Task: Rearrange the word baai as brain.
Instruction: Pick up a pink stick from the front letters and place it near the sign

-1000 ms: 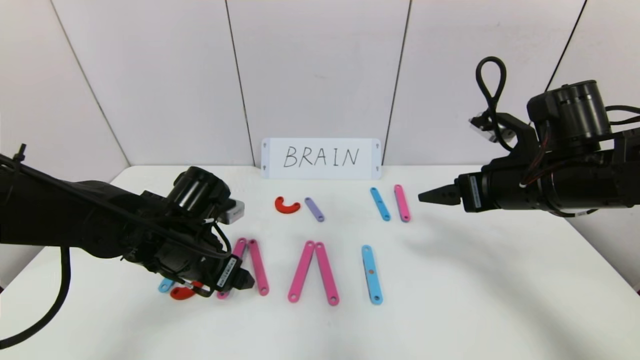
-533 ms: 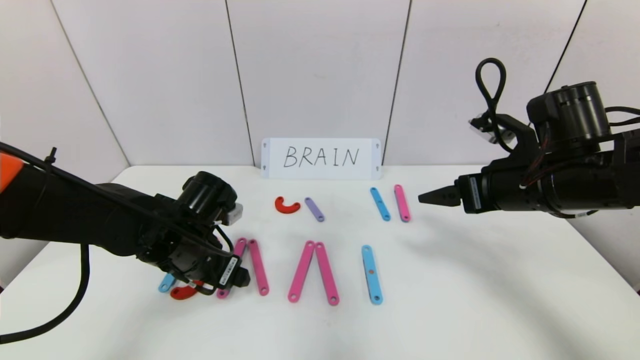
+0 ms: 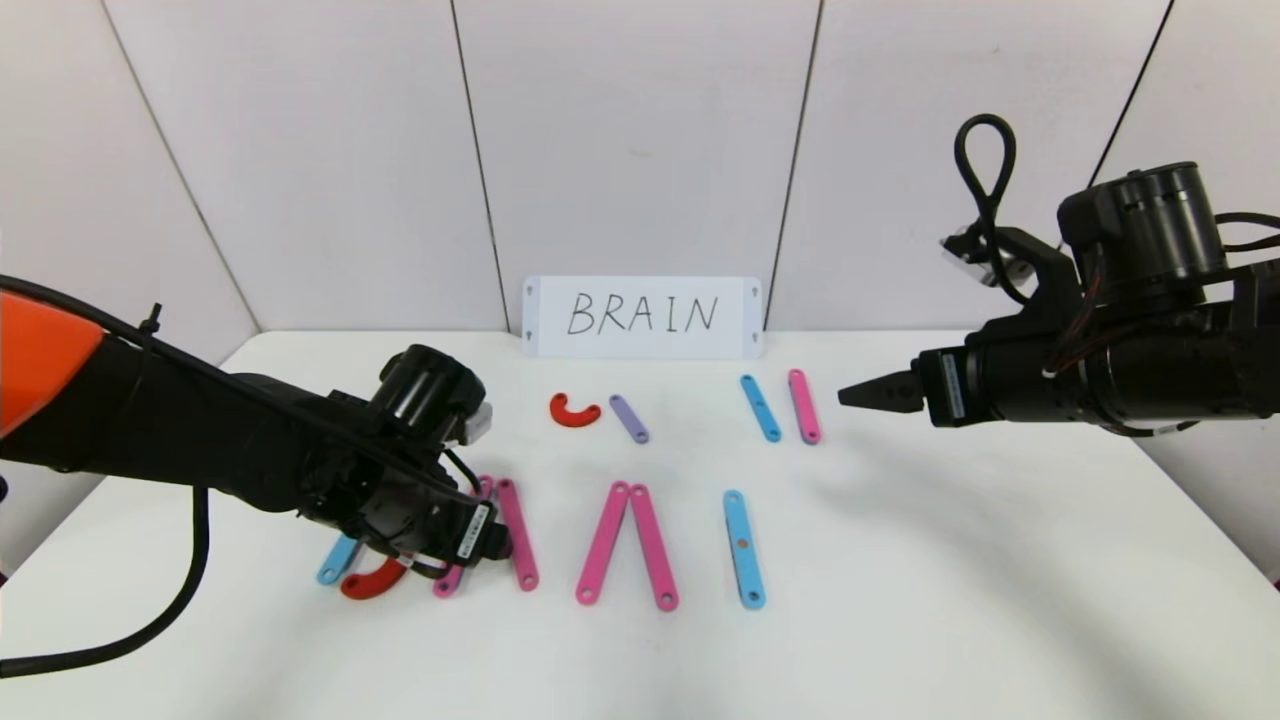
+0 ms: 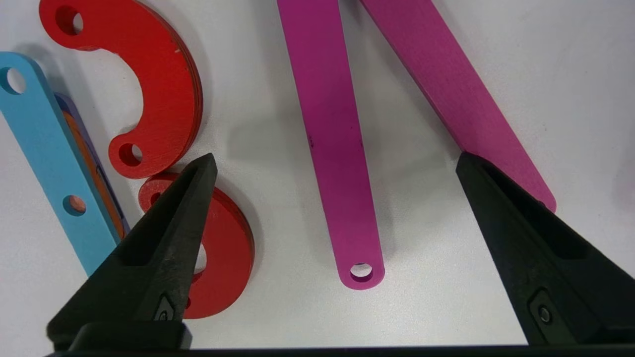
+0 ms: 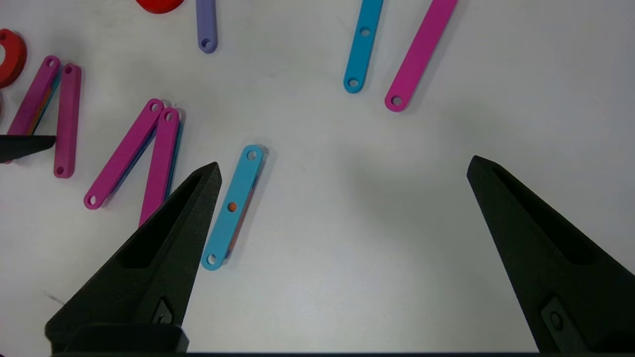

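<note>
White card (image 3: 641, 317) reading "BRAIN" in black handwriting. In front of card, the word (image 3: 640, 545) of pink, blue and red pieces. Left gripper (image 4: 335, 163) spread wide over its first pink strip (image 4: 330, 134). Right gripper (image 5: 342, 166) open, hovering right of card.
</note>
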Robot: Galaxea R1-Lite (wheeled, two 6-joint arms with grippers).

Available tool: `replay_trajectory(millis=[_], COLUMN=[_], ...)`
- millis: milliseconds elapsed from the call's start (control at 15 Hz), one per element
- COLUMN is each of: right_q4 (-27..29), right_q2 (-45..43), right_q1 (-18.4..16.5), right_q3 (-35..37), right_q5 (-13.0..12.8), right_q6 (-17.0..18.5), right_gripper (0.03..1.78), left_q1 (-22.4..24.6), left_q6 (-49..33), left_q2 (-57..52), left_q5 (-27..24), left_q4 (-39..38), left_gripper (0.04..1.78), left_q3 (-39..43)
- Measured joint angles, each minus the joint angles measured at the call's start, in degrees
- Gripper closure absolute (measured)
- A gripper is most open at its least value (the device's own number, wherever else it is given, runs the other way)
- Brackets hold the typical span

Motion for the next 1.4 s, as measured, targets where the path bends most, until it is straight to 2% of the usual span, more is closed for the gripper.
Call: replay_trajectory(millis=[200, 467, 600, 733, 1067, 1400], right_q4=[0.0, 0.0, 0.0, 0.0, 0.0, 0.1], right_q2=[-0.1, -0.1, -0.1, 0.0, 0.1, 0.2], right_q1=[0.0, 0.0, 0.0, 0.0, 0.0, 0.4], right_q3=[0.1, 0.3, 0.4, 0.4, 0.4, 0.4], right_q5=[0.0, -0.1, -0.1, -0.1, -0.1, -0.2], right_q6=[0.0, 0.0, 0.0, 0.0, 0.0, 0.1], right_gripper=[0.08, 0.08, 0.08, 0.08, 0.08, 0.08], left_q1=[0.0, 0.0, 0.0, 0.0, 0.0, 1.4], left_q6=[0.0, 0.0, 0.0, 0.0, -2.0, -2.1], left_q2=[0.5, 0.8, 0.8, 0.8, 0.0, -1.1], left_q5=[-0.1, -0.2, -0.2, -0.2, -0.1, 0.0], left_q4=[-1.0, -1.1, -1.1, -1.1, -1.9, -3.0], left_gripper=[0.46, 1.17, 1.46, 1.52, 1.52, 1.52], left_q3=[0.1, 0.3, 0.3, 0.4, -0.2, -7.1])
